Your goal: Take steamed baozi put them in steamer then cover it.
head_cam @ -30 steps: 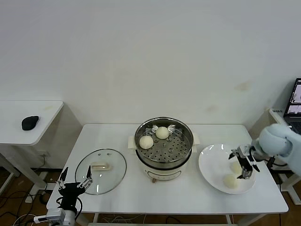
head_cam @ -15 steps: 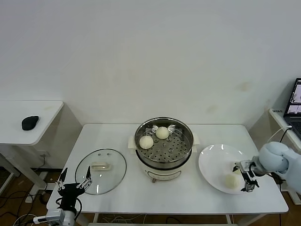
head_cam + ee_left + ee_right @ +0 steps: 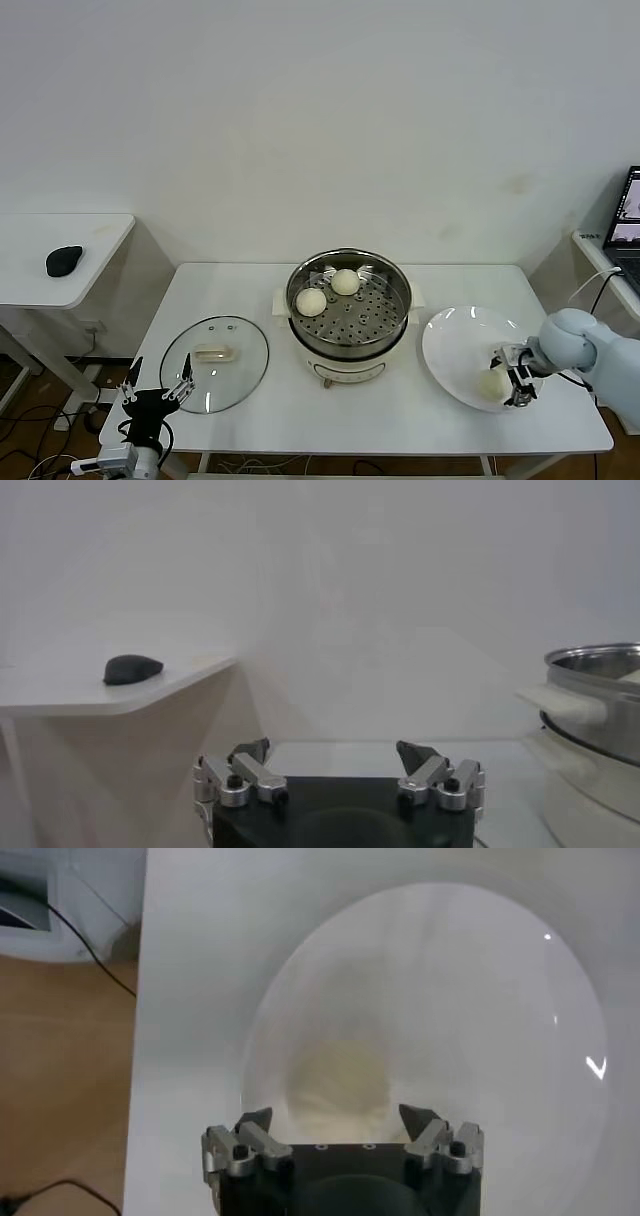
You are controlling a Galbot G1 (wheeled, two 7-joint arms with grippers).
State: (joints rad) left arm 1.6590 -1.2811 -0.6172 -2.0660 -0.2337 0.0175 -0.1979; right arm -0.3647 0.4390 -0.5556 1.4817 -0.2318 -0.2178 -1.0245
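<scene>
The right gripper (image 3: 517, 383) is seen low over the plate (image 3: 452, 350) at the right of the table (image 3: 400, 410), its fingers spread apart around a baozi (image 3: 492, 383) lying on the plate's near part; no grip is closed yet. Two baozi (image 3: 311, 301) are seen inside the steamer (image 3: 348, 340) at the table's middle. The cover (image 3: 214, 363) lies flat on the table to the left. The left gripper (image 3: 158, 390) is parked at the near left corner, fingers apart.
</scene>
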